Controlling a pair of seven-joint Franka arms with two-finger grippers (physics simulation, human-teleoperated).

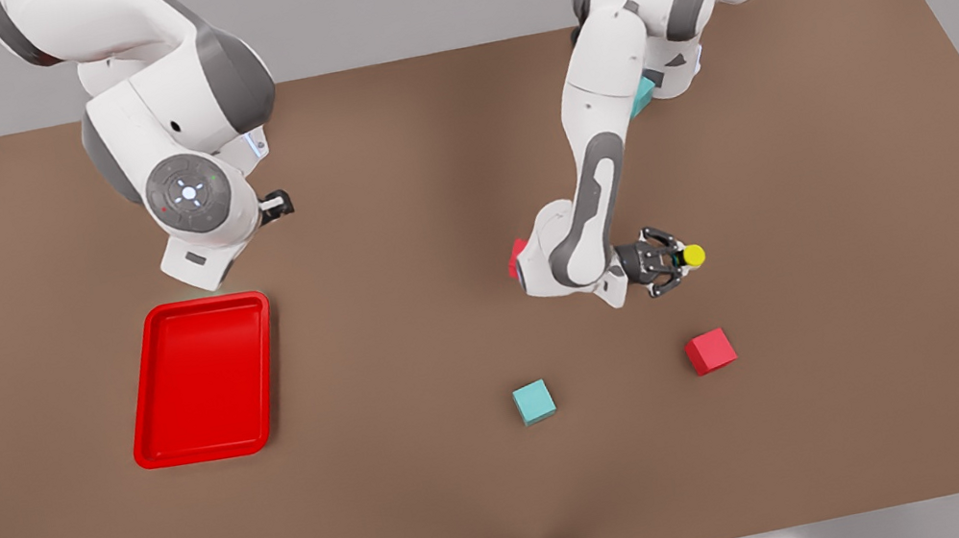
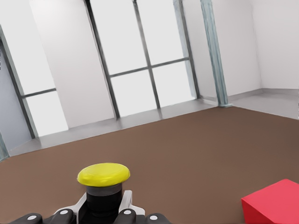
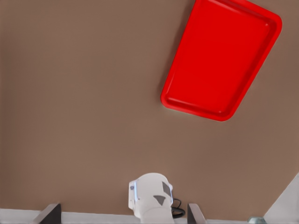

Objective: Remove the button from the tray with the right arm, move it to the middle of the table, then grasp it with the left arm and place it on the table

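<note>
Tray (image 1: 203, 381): bare inside; flat on the counter (image 1: 435, 471)
Left gripper (image 1: 671, 259): clamped on the button (image 1: 693, 256), above the red cube (image 1: 711, 351)
Right gripper (image 1: 275, 207): waiting beyond the tray; fingers cannot be judged

tray (image 1: 203, 381) at table (image 1: 442, 509) 9 o'clock, front view. button (image 1: 692, 255) right of centre, two cubes (image 1: 534, 402) (image 1: 710, 351) at its 6 to 7 o'clock.

Your front view looks steeply down on the whole table (image 1: 442, 509) from high at its near edge. Your left wrist view sits low and close behind the button (image 2: 103, 182), facing level toward the windows. Your right wrist view looks down from high on the tray (image 3: 222, 58), which the front view shares.
</note>
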